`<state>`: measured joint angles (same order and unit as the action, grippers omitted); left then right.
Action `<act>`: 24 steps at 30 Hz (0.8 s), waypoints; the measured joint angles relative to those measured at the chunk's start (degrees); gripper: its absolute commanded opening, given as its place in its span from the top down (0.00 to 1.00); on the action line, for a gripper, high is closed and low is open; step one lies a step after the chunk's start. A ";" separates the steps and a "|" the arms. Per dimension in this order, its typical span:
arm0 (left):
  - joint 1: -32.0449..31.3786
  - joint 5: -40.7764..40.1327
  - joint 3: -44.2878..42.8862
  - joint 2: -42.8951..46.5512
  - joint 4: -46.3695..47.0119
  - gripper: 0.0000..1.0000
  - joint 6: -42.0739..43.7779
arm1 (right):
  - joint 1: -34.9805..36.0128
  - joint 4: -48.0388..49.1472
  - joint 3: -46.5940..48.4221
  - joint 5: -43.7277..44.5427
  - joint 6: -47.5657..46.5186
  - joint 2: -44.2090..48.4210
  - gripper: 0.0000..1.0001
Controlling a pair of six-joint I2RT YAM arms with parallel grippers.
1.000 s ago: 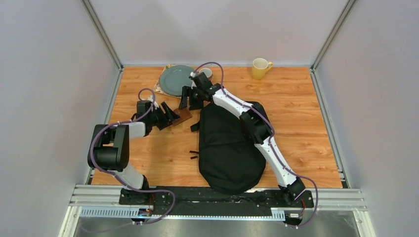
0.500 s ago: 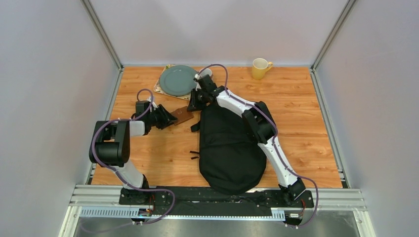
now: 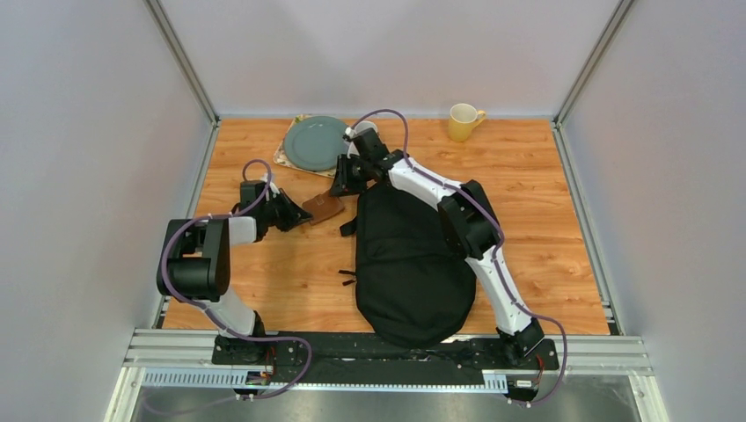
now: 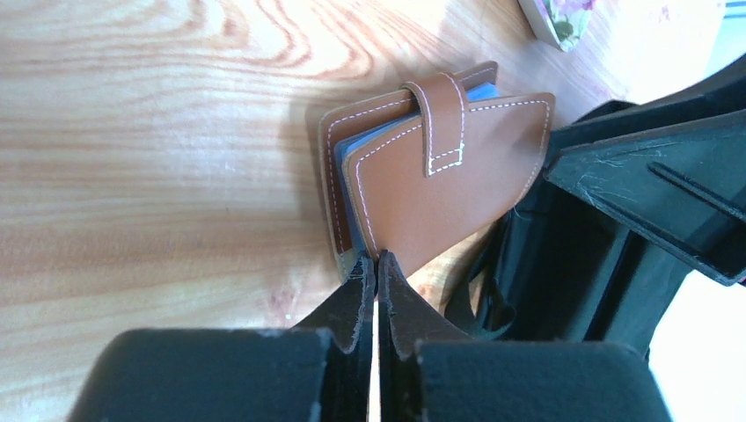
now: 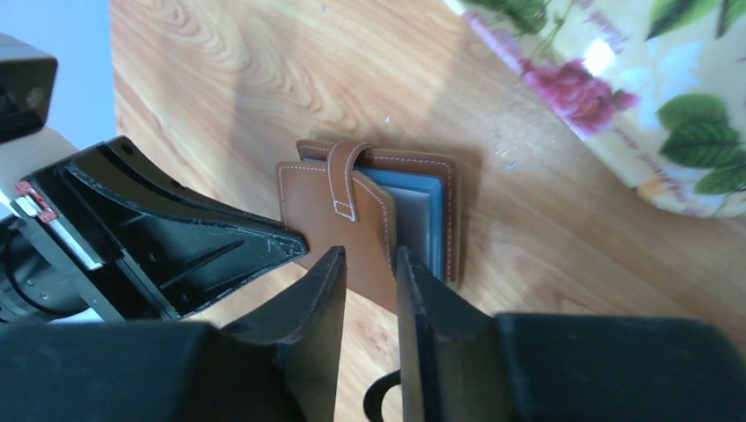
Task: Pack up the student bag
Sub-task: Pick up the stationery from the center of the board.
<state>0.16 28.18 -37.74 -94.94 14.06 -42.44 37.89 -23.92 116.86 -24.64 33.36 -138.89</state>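
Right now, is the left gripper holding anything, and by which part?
Cannot tell: left gripper is shut at the wallet's near edge, maybe pinching its cover.

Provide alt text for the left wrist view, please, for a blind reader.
A brown leather wallet with white stitching and a strap closure lies on the wooden table, with the shut left gripper at its near edge. The black student bag sits at right.
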 measured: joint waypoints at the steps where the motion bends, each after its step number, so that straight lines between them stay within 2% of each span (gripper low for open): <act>1: -0.09 0.00 0.31 0.74 -0.15 1.00 0.28 | 0.13 0.07 -0.37 -0.20 -0.09 0.39 0.55; 4: -0.20 -0.24 1.79 4.55 -1.55 1.00 1.42 | 0.83 -0.13 -2.51 -0.24 -0.07 2.25 0.44; 9: -0.44 -0.87 4.79 14.67 -3.96 1.00 3.23 | 1.57 -0.63 -7.41 0.72 -0.09 7.82 0.42; 14: -0.44 -3.34 5.99 26.51 -7.43 1.00 4.24 | 1.68 -0.39 -16.11 1.57 0.44 19.47 0.41; 20: -0.44 -5.66 8.11 38.60 -9.33 1.00 1.53 | 2.23 8.52 -34.45 1.07 6.01 38.49 0.40; 24: -0.44 -4.39 12.13 44.63 -7.56 1.00 -4.28 | 4.87 17.49 -44.78 0.26 12.17 45.42 0.39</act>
<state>-0.27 23.79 -25.61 -50.30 6.50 -46.72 42.76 -6.44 72.07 -24.38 45.54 -93.47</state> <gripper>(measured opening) 0.008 0.604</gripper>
